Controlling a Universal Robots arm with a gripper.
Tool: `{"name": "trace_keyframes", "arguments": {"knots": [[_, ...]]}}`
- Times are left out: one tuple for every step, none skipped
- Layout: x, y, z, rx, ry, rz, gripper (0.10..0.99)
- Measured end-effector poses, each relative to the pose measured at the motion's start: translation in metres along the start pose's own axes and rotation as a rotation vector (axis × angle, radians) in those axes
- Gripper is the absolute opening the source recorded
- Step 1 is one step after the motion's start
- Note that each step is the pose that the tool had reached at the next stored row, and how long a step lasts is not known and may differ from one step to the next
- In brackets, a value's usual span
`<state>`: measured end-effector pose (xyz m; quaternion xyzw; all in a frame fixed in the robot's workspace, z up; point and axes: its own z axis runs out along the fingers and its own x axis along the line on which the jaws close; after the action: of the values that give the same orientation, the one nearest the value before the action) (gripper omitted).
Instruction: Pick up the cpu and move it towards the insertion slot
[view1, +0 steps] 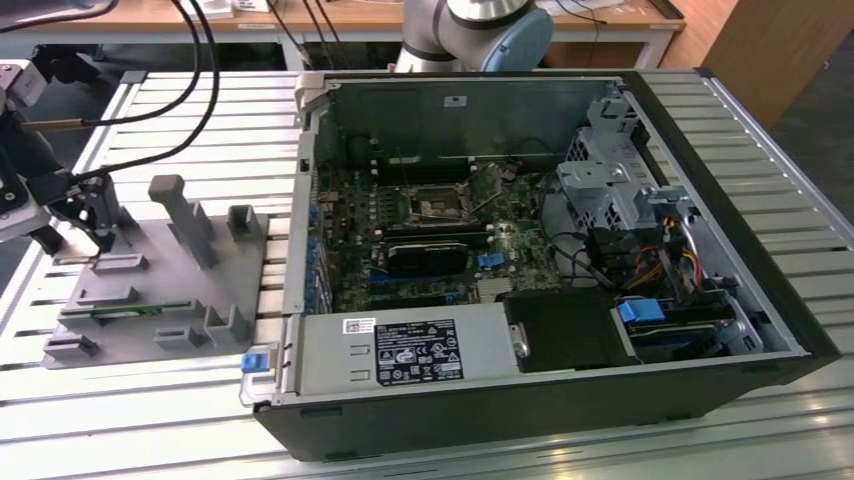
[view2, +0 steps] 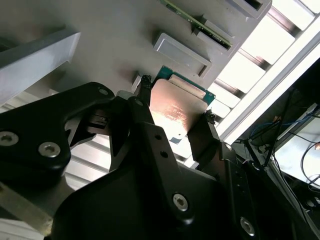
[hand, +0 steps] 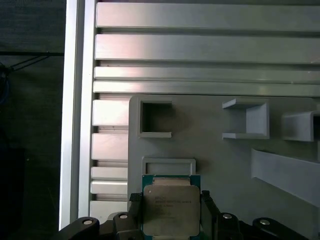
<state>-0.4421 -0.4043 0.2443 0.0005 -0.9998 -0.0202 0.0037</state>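
**Pincer** (hand: 170, 201): black, two-fingered, clenched on the cpu. In both wrist views one finger bears on each of two opposite edges of the chip. In the exterior view it hangs over the grey plate, close to the worktop's edge on the exterior view's left.

**Cpu** (hand: 170, 211): flat square chip with a silvery metal top and a green rim, gripped between the fingers (view2: 144, 85). It sits over the grey plate, just beside a shallow rectangular frame moulded into it. Whether its underside touches the plate cannot be told. It is well apart from the insertion slot.

**Insertion slot** (view1: 438, 205): small dark square socket with a shiny frame, on the circuit board (view1: 400, 225) inside the computer case. Nothing sits in it.

**Computer case** (view1: 767, 300): black, lying on its side with the panel off. It takes up the middle of the worktop and reaches toward the edge on the exterior view's right.

**Grey plate** (view1: 147, 285): flat fixture with raised blocks, posts and open-sided pockets, lying between the case and the worktop's edge on the exterior view's left.

**Worktop** (view1: 187, 110): slatted aluminium that carries both plate and case.

**Arm** (view1: 481, 30): its base stands at the worktop's far edge, behind the case.
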Motion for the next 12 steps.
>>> {"name": "trace_keyframes", "arguments": {"knots": [[0.0, 0.0, -0.0005, 0.0, 0.0001, 0.0, 0.541], [0.0, 0.0, -0.0008, 0.0, 0.0, 0.0, 0.541], [0.0, 0.0001, -0.0012, 0.0, -0.0001, 0.0, 0.541], [0.0, 0.0001, -0.0018, 0.0, 0.0001, 0.0, 0.541], [0.0, 0.0001, -0.0023, 0.0, 0.0001, 0.0, 0.541], [0.0, 0.0001, -0.0028, 0.0, 0.0001, 0.0, 0.541], [0.0, 0.0002, -0.0032, 0.0, 0.0, 0.0, 0.541], [0.0, 0.0002, -0.0037, 0.0, 0.0, 0.0, 0.541], [0.0, 0.0002, -0.0042, 0.0, 0.0, 0.0, 0.541], [0.0, 0.0002, -0.0047, 0.0, 0.0, 0.0, 0.541], [0.0, 0.0003, -0.0054, 0.0, 0.0001, 0.0, 0.541], [0.0, 0.0003, -0.006, 0.0, 0.0001, 0.0, 0.541]]}}
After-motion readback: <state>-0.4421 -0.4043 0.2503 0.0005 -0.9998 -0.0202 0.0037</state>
